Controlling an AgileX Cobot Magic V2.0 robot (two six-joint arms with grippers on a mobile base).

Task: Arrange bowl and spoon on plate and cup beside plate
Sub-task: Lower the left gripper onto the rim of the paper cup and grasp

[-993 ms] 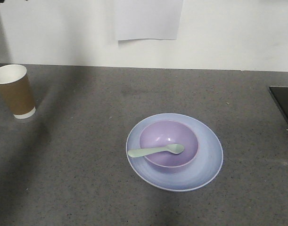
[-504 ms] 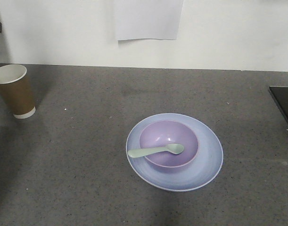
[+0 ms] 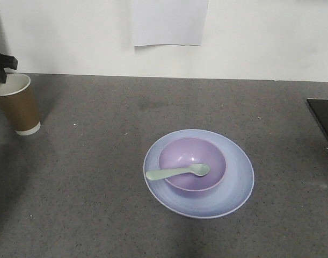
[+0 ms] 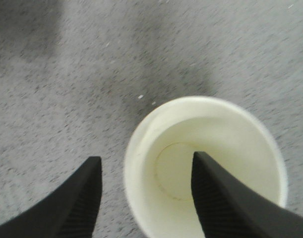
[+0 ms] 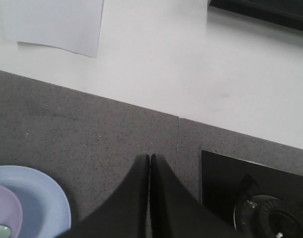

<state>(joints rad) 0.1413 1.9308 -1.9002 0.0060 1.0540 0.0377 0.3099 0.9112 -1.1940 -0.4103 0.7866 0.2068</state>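
The brown paper cup (image 3: 17,105) stands upright at the far left of the grey counter. My left gripper (image 3: 1,71) hangs over its rim. In the left wrist view that left gripper (image 4: 146,157) is open, one finger (image 4: 218,198) inside the white cup (image 4: 240,134) and the other finger (image 4: 77,203) outside it, straddling the wall. The lavender bowl (image 3: 206,153) sits on the pale blue plate (image 3: 239,177) at the centre, with the mint spoon (image 3: 174,172) lying across the bowl. My right gripper (image 5: 150,156) is shut and empty, above the counter right of the plate (image 5: 47,198).
A white wall with a sheet of paper (image 3: 166,21) backs the counter. A black hob (image 3: 322,121) lies at the right edge, also seen as the black hob (image 5: 250,183) with a knob in the right wrist view.
My left gripper has come into the front view at the upper left and now sits over the cup's rim. Cup, bowl, spoon and plate have not moved.
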